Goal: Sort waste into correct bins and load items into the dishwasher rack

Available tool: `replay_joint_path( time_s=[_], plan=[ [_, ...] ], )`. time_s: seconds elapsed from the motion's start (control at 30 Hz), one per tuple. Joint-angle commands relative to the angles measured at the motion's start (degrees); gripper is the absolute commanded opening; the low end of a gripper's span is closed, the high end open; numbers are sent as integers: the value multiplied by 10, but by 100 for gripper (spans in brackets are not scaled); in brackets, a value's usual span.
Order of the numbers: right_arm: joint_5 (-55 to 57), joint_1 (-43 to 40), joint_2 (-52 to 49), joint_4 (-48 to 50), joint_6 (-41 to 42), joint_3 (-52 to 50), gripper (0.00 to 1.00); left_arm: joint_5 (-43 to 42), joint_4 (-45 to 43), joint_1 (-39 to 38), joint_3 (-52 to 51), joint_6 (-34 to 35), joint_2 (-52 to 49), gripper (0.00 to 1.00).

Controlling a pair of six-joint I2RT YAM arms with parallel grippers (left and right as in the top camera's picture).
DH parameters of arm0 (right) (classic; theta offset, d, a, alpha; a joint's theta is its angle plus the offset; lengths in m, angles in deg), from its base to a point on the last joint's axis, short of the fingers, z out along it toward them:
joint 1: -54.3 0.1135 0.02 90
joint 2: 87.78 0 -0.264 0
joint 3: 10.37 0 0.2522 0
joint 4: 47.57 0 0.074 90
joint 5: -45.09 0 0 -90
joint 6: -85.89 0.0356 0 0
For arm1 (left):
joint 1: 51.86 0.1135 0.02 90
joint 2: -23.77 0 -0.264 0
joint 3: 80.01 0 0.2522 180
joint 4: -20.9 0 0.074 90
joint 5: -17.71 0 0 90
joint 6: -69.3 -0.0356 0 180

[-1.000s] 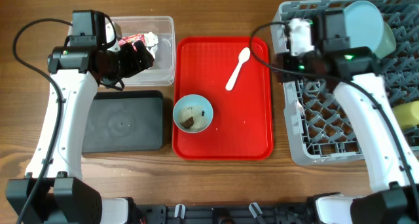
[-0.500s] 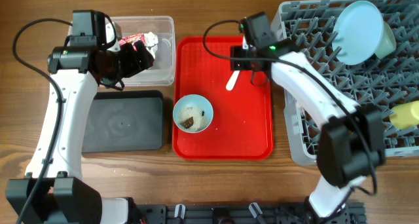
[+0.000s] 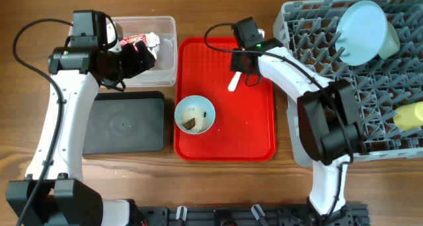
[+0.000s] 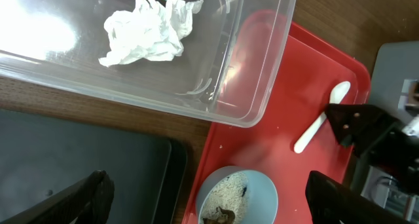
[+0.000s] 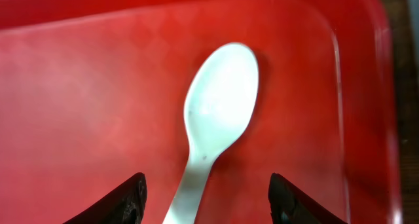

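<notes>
lying on red tray (image 3: 254, 133) — white spoon (image 5: 219, 109), light-blue bowl

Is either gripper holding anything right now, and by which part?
Nothing is held. The right gripper hangs open astride the handle of the spoon, not touching it; the left gripper is open and empty.

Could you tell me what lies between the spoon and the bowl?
Only bare red tray between spoon and bowl, as the overhead view shows.
</notes>
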Motion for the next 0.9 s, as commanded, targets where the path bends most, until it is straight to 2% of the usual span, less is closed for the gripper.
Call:
replay_joint_path(
  time_s=[0.0, 0.07, 0.17, 0.7, 0.8, 0.87],
  plan=[
    [12, 1, -23, 1, 22, 10, 58, 1, -1, 1, 2, -9, 7, 95],
    [12, 1, -25, 0, 22, 10, 47, 1, -1, 1, 2, -9, 7, 95],
    [10, 1, -28, -8, 22, 10, 39, 1, -1, 1, 2, -9, 7, 95],
    [-16, 1, -44, -62, 19, 10, 14, 1, 0, 1, 2, -9, 7, 95],
    [-17, 1, -34, -66, 4, 10, 8, 1, -1, 1, 2, -9, 7, 95],
    [-17, 1, -22, -70, -11, 10, 7, 1, -1, 1, 2, -9, 7, 95]
  ],
)
